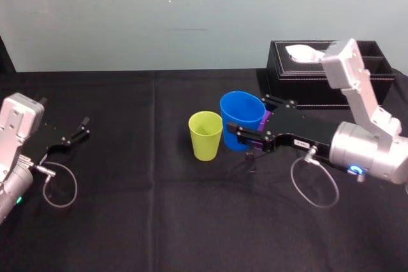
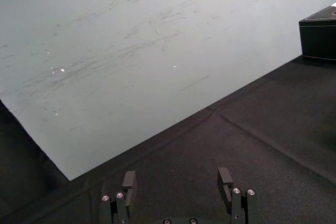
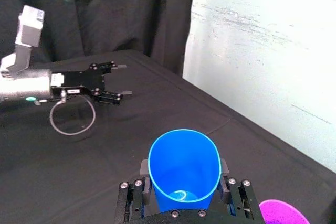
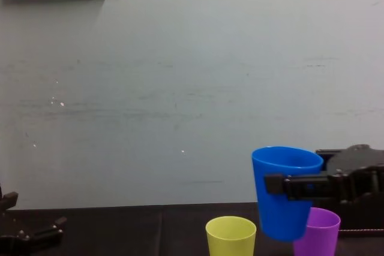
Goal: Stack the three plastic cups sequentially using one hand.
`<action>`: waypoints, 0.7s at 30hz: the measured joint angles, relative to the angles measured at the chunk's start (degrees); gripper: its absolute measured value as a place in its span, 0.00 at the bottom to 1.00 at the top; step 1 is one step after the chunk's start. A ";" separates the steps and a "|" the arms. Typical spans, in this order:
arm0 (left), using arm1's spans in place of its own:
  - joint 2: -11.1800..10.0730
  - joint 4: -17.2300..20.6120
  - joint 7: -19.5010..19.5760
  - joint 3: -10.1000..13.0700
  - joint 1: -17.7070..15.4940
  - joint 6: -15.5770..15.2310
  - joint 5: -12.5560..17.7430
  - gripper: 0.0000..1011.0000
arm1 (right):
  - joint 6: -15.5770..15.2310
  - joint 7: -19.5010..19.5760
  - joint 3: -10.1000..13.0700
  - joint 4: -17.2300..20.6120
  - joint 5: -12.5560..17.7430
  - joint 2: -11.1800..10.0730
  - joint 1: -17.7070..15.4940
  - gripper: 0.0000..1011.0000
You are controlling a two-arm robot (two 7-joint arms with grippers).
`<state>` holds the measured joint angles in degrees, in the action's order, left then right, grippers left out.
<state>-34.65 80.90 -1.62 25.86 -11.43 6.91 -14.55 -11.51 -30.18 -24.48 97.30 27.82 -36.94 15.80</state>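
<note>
My right gripper [image 1: 247, 121] is shut on the bright blue cup [image 1: 242, 116], one finger on each side of its wall. In the chest view the blue cup [image 4: 285, 190] hangs upright above the table, its base lower than the rims of the other two. The yellow-green cup [image 1: 205, 135] stands upright on the black cloth just to its left, a small gap between them. The purple cup [image 4: 318, 232] stands behind and to the right of the blue cup, partly hidden by the gripper. The right wrist view shows the blue cup [image 3: 184, 169] between the fingers and the purple rim [image 3: 281, 212] beside it.
A black leather tissue box [image 1: 325, 71] sits at the back right, close behind my right arm. My left gripper [image 1: 81, 128] rests open at the table's left side, far from the cups. A pale wall rises behind the table's far edge.
</note>
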 joint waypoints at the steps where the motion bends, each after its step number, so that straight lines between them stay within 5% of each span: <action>1: 0.00 0.00 0.00 0.00 0.00 0.00 0.00 1.00 | -0.34 0.24 -0.50 -0.47 -0.43 0.46 0.84 0.72; 21: 0.00 0.00 0.00 0.00 0.00 0.00 0.00 1.00 | -2.47 1.69 -4.68 -5.68 -4.48 5.61 7.50 0.72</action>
<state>-34.65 80.90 -1.62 25.86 -11.43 6.91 -14.55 -13.98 -28.48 -29.16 91.62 23.34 -31.33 23.30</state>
